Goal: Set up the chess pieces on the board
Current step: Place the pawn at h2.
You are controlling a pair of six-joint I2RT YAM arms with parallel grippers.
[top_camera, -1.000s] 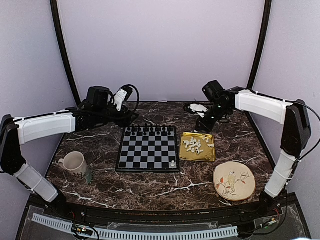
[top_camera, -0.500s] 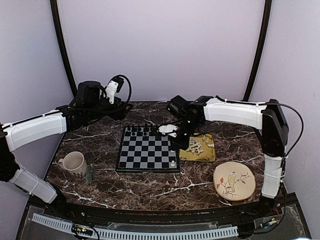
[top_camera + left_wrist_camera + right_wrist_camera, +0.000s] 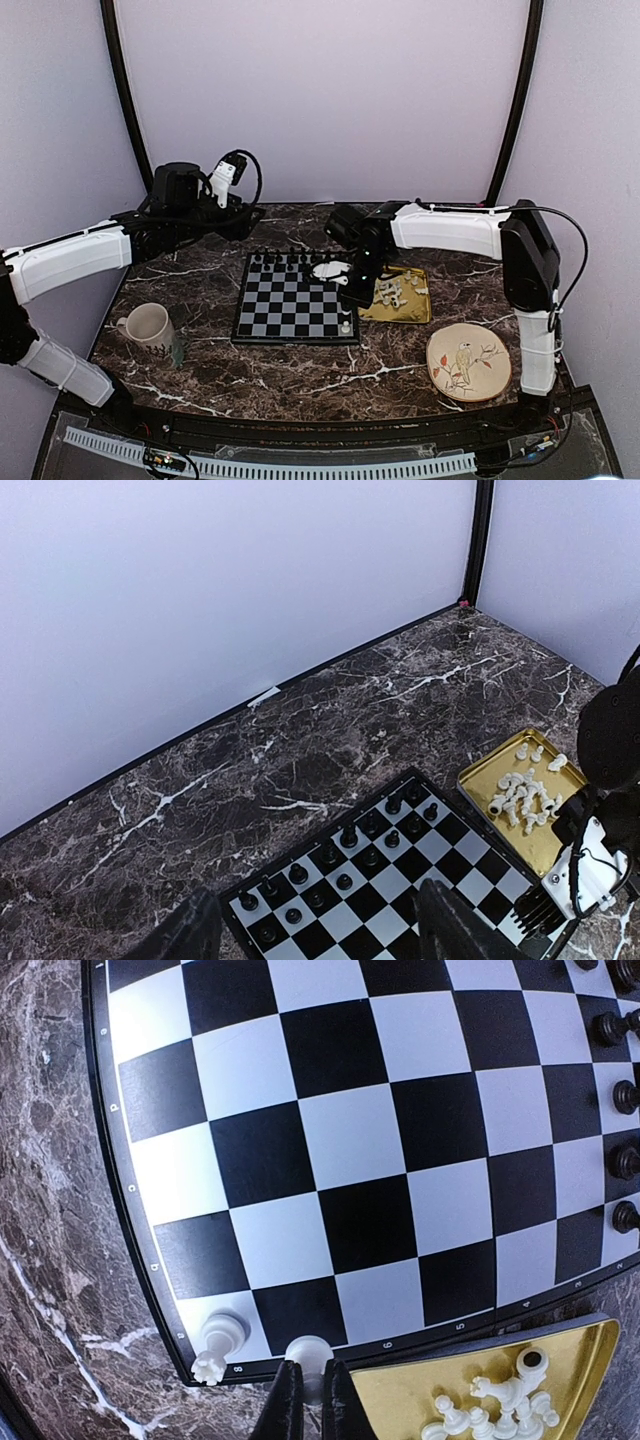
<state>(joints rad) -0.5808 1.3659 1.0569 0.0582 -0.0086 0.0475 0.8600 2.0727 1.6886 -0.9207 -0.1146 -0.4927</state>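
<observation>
Many white chess pieces (image 3: 388, 292) lie heaped in the gold tray (image 3: 416, 312) just beside the board (image 3: 290, 312); one stands on the board's corner square. Right claw (image 3: 310, 1378) pinches another next to it, its shape mostly hidden. Left claw (image 3: 318, 905) hangs spread, fingers cut off.

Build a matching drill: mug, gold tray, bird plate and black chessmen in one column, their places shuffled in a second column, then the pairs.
Things:
1. mug
2. gold tray
3. bird plate
4. black chessmen

Places:
A. on the far rows of the board
B. just right of the board, holding loose white pieces
C. on the table, left of the board
D. on the table's near right part

Pairs: 1-C, 2-B, 3-D, 4-A
</observation>
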